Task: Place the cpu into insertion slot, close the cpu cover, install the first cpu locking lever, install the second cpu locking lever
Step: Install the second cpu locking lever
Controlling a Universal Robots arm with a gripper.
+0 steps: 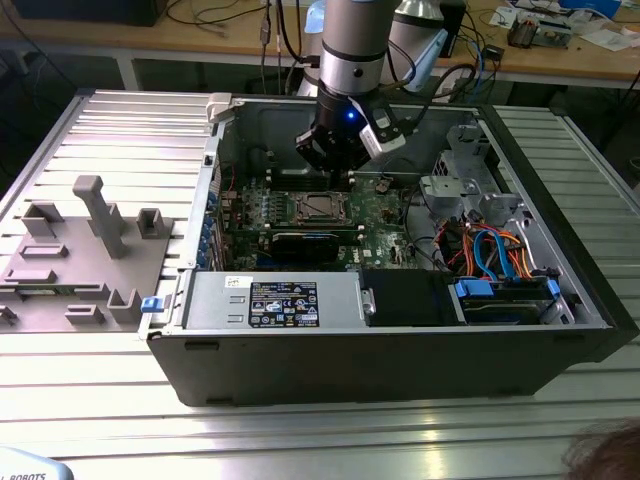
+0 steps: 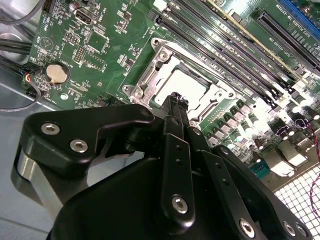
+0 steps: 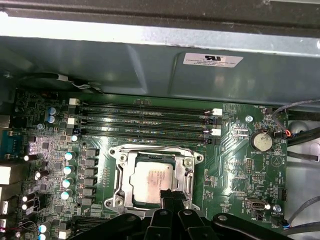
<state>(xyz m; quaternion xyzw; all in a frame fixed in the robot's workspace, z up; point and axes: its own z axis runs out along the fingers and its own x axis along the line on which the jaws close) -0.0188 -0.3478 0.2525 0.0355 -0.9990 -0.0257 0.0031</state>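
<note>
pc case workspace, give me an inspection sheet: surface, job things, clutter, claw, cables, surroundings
surface: ribbed metal table carrying the open computer case.
job's things: cpu lies in the insertion slot; cpu cover sits down around it as a silvery frame. Locking lever state cannot be told.
clutter: grey fixture block on the exterior view's left of the case.
grippers: claw hangs just over the slot's edge, fingertips together, holding nothing.
cables: orange and blue cables by the drive bay; thin wires near the coin battery.
surroundings: wooden bench behind, with loose wires and parts.
</note>
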